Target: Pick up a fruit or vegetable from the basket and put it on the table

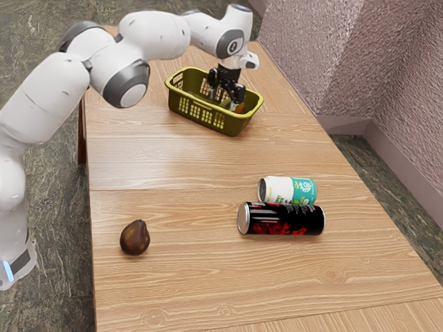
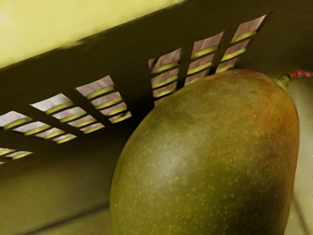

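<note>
Gripper: the black two-finger gripper (image 1: 224,98) is lowered into the basket, pointing down, its fingertips below the level of the rim.
Jaws: parted widely, one finger well apart from the other, with a grip on nothing that the pictures show.
Mango: in the basket, right under the hand and close to the jaws; the mango (image 2: 205,161) is green with fine pale specks, flushed orange toward its stem end.
Stem: short and reddish, the stem (image 2: 299,74) stands out from one end of the mango, off to one side of the hand.
Basket: the yellow-green basket (image 1: 239,126) stands upright around the jaws, its slotted walls on all sides of them; one wall runs just beside the mango.
Dark fruit: well apart from the jaws, on the arm-base side of the table, the dark brown fruit (image 1: 135,238) rests outside the basket, its narrow end up.
Black can: well apart from the jaws, toward the exterior view's lower right, the black can (image 1: 281,219) with red markings lies on its side.
White-and-green can: also on its side, the white-and-green can (image 1: 287,190) lies right next to the black can, between it and the jaws' end of the table.
Table: the wooden table (image 1: 159,166) lies below the jaws, under basket, dark fruit and both cans.
</note>
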`<state>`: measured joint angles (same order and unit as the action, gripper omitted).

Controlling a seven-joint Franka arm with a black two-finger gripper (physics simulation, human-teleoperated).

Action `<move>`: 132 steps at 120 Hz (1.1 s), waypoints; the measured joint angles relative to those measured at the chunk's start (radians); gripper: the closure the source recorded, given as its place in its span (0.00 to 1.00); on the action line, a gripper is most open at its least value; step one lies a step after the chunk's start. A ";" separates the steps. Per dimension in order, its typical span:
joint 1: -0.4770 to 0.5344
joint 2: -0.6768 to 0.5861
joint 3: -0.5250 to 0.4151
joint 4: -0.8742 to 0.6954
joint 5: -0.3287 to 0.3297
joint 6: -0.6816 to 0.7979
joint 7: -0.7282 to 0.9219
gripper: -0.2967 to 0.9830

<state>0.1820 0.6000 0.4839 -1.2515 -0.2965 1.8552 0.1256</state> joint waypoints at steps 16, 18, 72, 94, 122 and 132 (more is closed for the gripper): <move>0.005 0.016 -0.001 0.008 -0.006 0.026 0.000 0.23; 0.006 0.017 -0.001 0.008 -0.007 0.029 0.000 0.23; 0.016 0.047 -0.034 0.019 -0.015 0.066 -0.001 0.23; 0.017 0.056 -0.035 0.019 -0.015 0.070 -0.001 0.23; 0.017 0.060 -0.033 0.019 -0.028 0.071 -0.002 0.38; 0.017 0.060 -0.033 0.018 -0.030 0.072 -0.003 0.44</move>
<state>0.1993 0.6605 0.4508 -1.2330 -0.3264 1.9267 0.1231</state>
